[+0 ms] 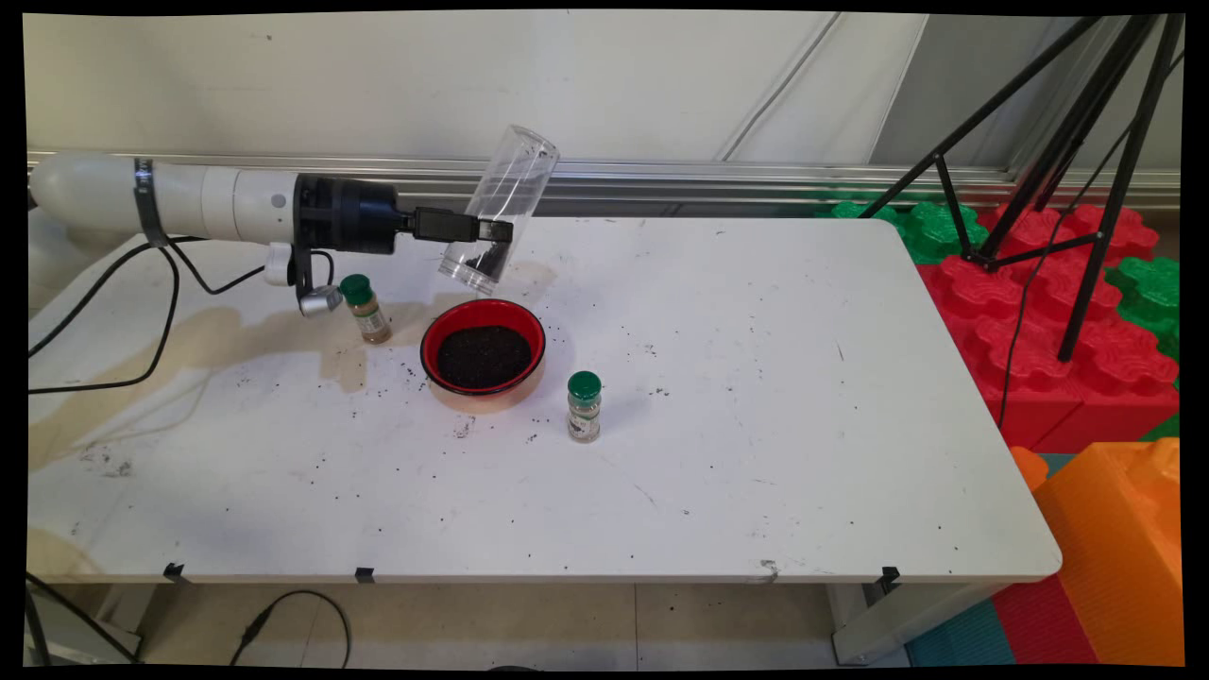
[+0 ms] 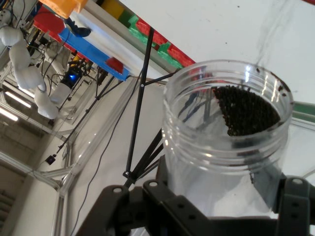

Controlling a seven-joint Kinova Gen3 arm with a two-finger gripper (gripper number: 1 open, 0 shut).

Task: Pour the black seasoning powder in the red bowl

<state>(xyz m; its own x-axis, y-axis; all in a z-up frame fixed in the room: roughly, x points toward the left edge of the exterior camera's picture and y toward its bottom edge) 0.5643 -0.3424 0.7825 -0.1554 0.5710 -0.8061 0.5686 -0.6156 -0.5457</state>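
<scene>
End effector point(image 1: 491, 233) clamps a tilted clear jar point(image 1: 500, 205) above the red bowl point(image 1: 483, 353), between two spice bottles point(image 1: 366, 308).

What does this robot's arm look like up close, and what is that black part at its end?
The arm is a smooth white tube of rounded segments, ringed by a dark metal band. Black cables hang from it. At its tip sits a black cylindrical wrist, then the black two-finger gripper with jointed linkage bars. A small silver-and-white fitting hangs below the wrist.

Clear jar point(image 1: 499, 208) with black grains; red bowl point(image 1: 483, 354); green-capped spice bottles point(image 1: 584, 406).
</scene>
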